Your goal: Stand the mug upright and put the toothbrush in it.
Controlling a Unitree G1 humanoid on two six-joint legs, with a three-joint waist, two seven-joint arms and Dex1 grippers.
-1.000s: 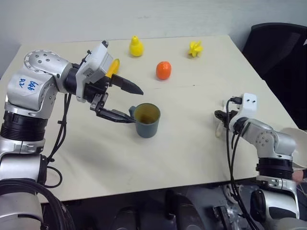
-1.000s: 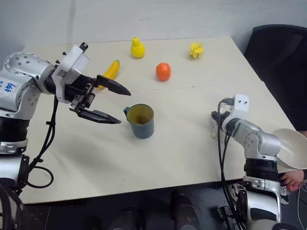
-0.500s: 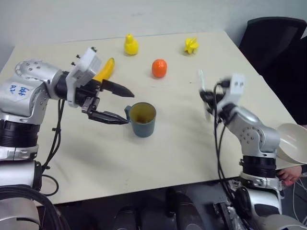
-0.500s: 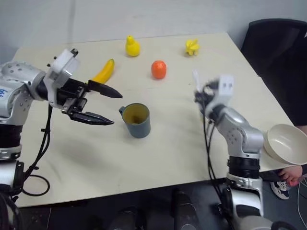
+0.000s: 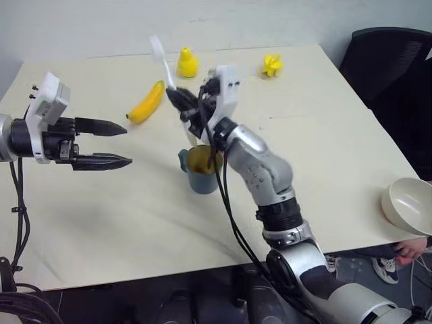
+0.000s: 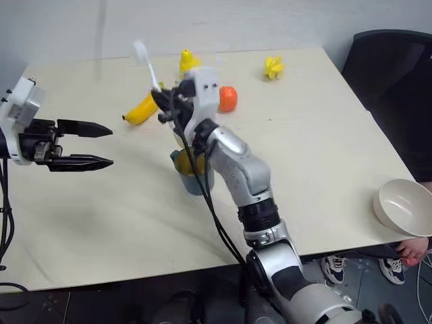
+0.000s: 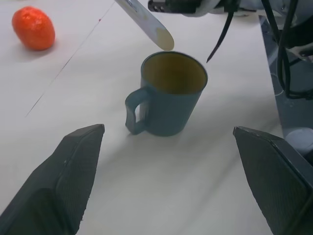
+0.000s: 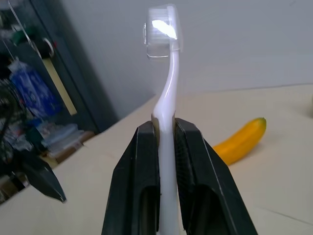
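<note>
Right claw [image 5: 181, 101] swung over mug [image 7: 169, 100] — toothbrush [image 8: 165, 103] upright, bristles up

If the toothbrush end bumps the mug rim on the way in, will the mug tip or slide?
Probably slide rather than tip: the mug stands upright, though on a base narrower than its mouth. It looks empty, so likely light and easily nudged on the smooth table. The slim toothbrush, clamped in the right pincer, may flex first.

Glossy white plastic toothbrush [image 8: 166, 112], matt teal mug [image 7: 168, 95], smooth pale table [image 5: 324, 175].
</note>
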